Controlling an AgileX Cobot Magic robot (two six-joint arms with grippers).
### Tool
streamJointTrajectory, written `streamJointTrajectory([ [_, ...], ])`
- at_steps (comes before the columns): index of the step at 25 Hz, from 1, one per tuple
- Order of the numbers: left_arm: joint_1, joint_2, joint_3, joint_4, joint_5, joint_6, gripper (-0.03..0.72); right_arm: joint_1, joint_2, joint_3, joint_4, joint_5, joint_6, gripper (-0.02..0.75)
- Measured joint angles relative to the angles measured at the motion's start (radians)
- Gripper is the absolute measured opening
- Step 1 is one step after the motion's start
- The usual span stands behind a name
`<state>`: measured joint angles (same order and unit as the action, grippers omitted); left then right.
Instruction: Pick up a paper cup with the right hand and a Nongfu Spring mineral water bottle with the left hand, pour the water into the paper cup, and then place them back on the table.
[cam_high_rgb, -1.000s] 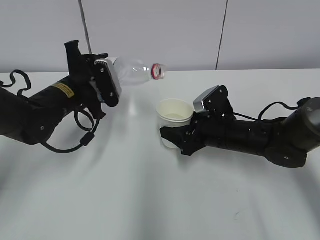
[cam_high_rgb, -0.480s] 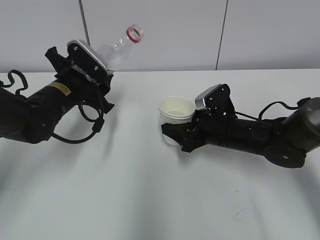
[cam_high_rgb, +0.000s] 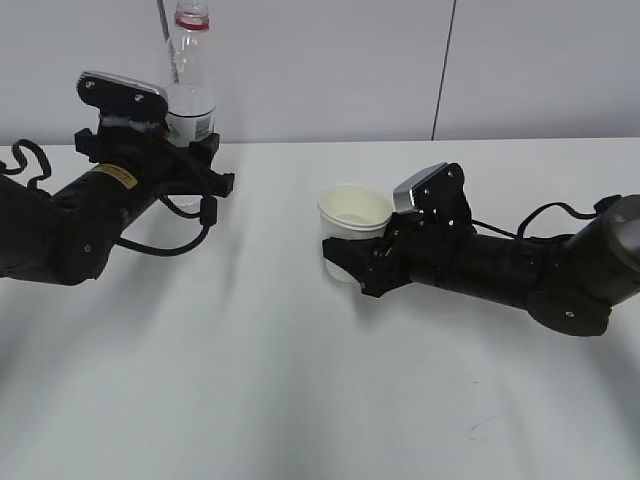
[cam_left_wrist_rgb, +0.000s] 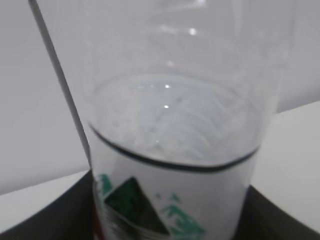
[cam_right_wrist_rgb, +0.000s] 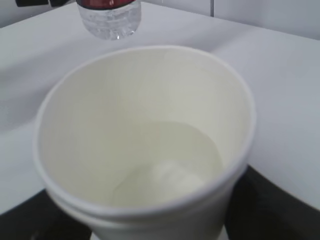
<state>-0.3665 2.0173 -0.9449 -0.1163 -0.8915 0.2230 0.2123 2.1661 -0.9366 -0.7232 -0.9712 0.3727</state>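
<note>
My left gripper (cam_high_rgb: 190, 160) is shut on the Nongfu Spring mineral water bottle (cam_high_rgb: 189, 70) and holds it upright at the back left of the table (cam_high_rgb: 300, 400). The bottle's mouth is open, with a red neck ring. It fills the left wrist view (cam_left_wrist_rgb: 175, 150), with water standing level above the label. My right gripper (cam_high_rgb: 345, 262) is shut on the white paper cup (cam_high_rgb: 352, 232) and holds it upright near the table's middle. In the right wrist view the cup (cam_right_wrist_rgb: 145, 150) has water in its bottom, and the bottle's base (cam_right_wrist_rgb: 109, 17) shows beyond it.
A grey wall with dark vertical seams (cam_high_rgb: 443, 70) runs behind the table. The left arm's looped black cable (cam_high_rgb: 165, 240) hangs near the tabletop. Both arms lie low over the table on either side.
My left gripper has turned the bottle from lying tipped toward the cup to standing upright, and drawn it back to the left. The cup in my right gripper has barely moved.
</note>
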Motion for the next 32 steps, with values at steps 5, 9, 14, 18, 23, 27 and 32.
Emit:
streamJointTrajectory([
  [5,0.000,0.000,0.000,-0.005,0.025,-0.154,0.419,0.000,0.000,0.000,0.019,-0.008,0.000,0.506],
  [9,0.000,0.002,0.000,-0.017,0.038,-0.182,0.419,0.000,0.000,0.000,0.034,-0.009,-0.004,0.506],
  [14,0.000,0.033,0.000,-0.067,0.021,-0.185,0.419,0.000,0.000,0.000,0.071,-0.009,-0.003,0.506],
  [18,0.000,0.069,0.000,-0.082,-0.016,-0.185,0.418,0.000,0.000,0.000,0.119,-0.010,-0.003,0.506],
  [23,0.000,0.077,0.000,-0.084,-0.023,-0.185,0.418,0.000,0.000,0.000,0.248,-0.003,-0.029,0.506],
  [27,0.000,0.077,0.000,-0.084,-0.028,-0.185,0.418,0.000,0.000,0.000,0.346,0.011,-0.084,0.506],
  [32,0.000,0.077,0.000,-0.084,-0.031,-0.185,0.418,0.000,0.000,0.000,0.457,0.075,-0.155,0.506],
])
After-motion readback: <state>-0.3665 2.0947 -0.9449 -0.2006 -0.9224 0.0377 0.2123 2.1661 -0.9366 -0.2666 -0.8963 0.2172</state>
